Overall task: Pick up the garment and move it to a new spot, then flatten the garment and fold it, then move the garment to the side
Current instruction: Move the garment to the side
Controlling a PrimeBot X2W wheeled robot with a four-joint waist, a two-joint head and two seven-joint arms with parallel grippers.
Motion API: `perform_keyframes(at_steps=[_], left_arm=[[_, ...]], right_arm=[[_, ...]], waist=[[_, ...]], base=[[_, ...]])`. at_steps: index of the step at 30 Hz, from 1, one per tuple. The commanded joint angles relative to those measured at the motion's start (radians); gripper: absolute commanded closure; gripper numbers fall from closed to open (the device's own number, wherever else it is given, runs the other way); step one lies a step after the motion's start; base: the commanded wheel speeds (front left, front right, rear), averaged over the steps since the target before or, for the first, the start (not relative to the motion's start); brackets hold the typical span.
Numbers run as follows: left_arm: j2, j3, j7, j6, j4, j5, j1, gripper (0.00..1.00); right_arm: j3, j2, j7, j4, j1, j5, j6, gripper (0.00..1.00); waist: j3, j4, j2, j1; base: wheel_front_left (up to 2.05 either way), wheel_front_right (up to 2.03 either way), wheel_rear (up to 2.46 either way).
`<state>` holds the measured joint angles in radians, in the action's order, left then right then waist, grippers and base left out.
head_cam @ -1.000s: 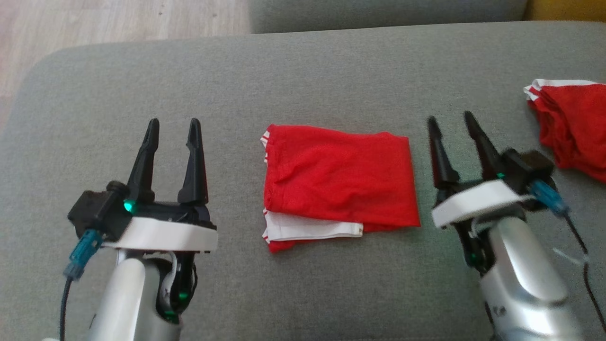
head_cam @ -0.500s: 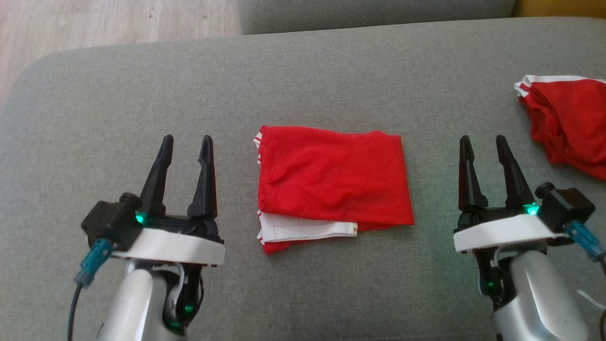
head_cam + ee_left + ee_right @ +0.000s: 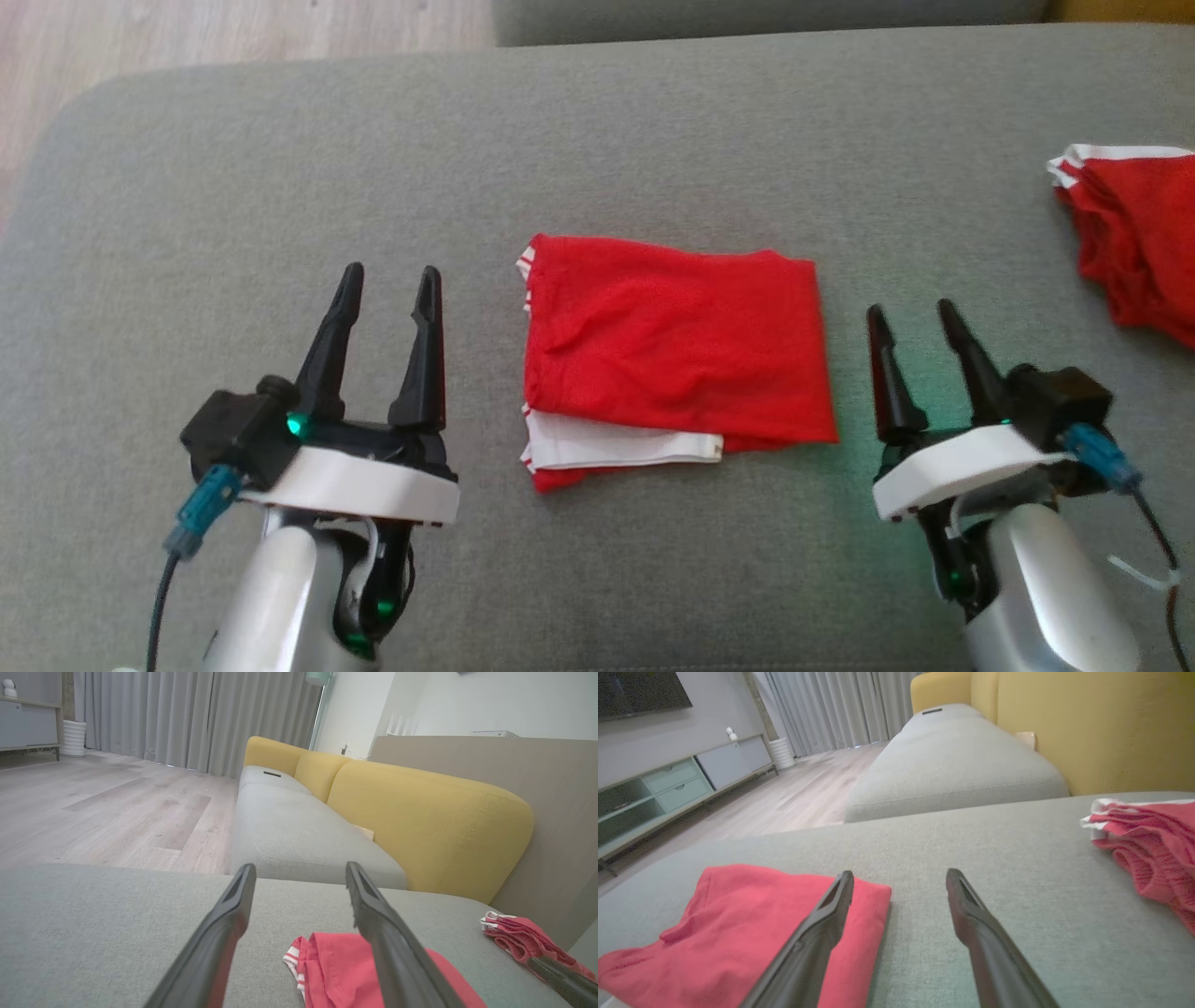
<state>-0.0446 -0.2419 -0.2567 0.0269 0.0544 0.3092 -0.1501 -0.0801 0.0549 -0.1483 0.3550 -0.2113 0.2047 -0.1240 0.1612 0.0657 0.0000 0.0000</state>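
Grey cushion [image 3: 653, 140] | folded garment [image 3: 672, 345] centred | left claw [image 3: 391, 273], right claw [image 3: 910, 308] flank it, both released

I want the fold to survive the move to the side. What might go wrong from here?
A white-trimmed layer sticks out at the near edge of the folded garment; grabbing only the top layer may pull the fold open. A second red garment lies to the right, so sliding that way may pile them together.
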Motion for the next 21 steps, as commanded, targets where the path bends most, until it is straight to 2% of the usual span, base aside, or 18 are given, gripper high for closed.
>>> perform_keyframes(at_steps=[1, 11, 21], left_arm=[[-0.006, 0.026, -0.005, -0.001, -0.032, -0.003, -0.042, 0.00], [-0.006, 0.014, -0.005, -0.002, -0.030, 0.007, -0.058, 0.00], [-0.006, 0.002, -0.005, -0.009, -0.031, 0.015, -0.066, 0.00]], right_arm=[[-0.034, -0.005, 0.011, -0.022, -0.026, -0.004, -0.007, 0.00], [-0.070, -0.005, 0.137, 0.115, -0.068, 0.049, -0.007, 0.00], [-0.159, -0.005, 0.147, 0.245, -0.119, 0.122, -0.007, 0.00]], waist=[[0.013, 0.015, 0.0000, 0.0000], [0.047, 0.062, 0.0000, 0.0000], [0.058, 0.082, 0.0000, 0.0000]], base=[[0.00, 0.00, 0.00], [0.00, 0.00, 0.00], [0.00, 0.00, 0.00]])
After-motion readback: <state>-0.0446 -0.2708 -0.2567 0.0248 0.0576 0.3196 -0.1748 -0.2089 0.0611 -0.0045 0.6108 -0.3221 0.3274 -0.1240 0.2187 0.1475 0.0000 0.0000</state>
